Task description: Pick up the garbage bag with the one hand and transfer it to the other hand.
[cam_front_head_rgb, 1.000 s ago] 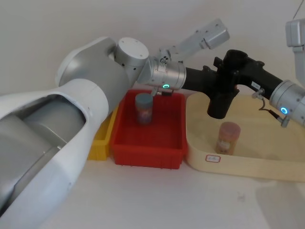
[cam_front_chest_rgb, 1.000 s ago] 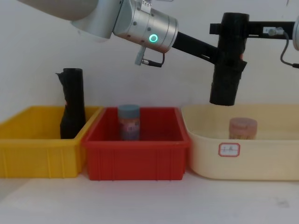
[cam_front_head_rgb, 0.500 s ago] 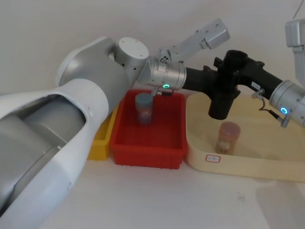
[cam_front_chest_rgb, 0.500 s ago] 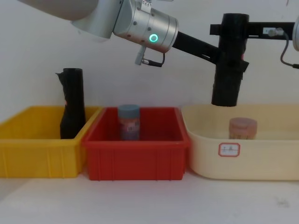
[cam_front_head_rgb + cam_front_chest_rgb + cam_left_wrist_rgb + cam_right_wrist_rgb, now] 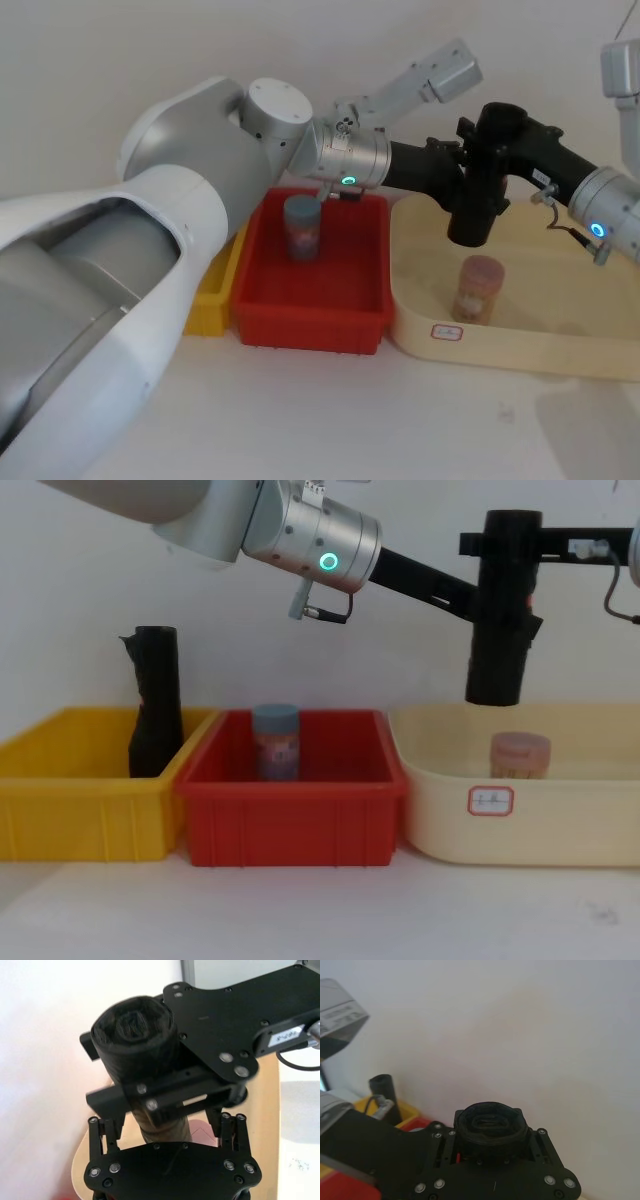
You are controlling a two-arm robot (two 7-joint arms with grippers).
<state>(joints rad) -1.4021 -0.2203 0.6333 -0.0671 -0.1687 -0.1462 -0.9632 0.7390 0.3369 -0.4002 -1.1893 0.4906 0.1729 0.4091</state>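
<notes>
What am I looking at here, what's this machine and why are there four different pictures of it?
It is a two-armed robot, photographed at once by cameras on its head, its chest and each wrist. On the table stand three bins: a yellow bin with a thin black roll in it, a red bin with a jar, and a cream tub with a second jar. Above the tub, both arms meet at the garbage bag, a thick black roll held upright in the air. The left gripper, green ring at its wrist, and the right gripper, blue ring, both have their fingers around it, the right higher up.
</notes>
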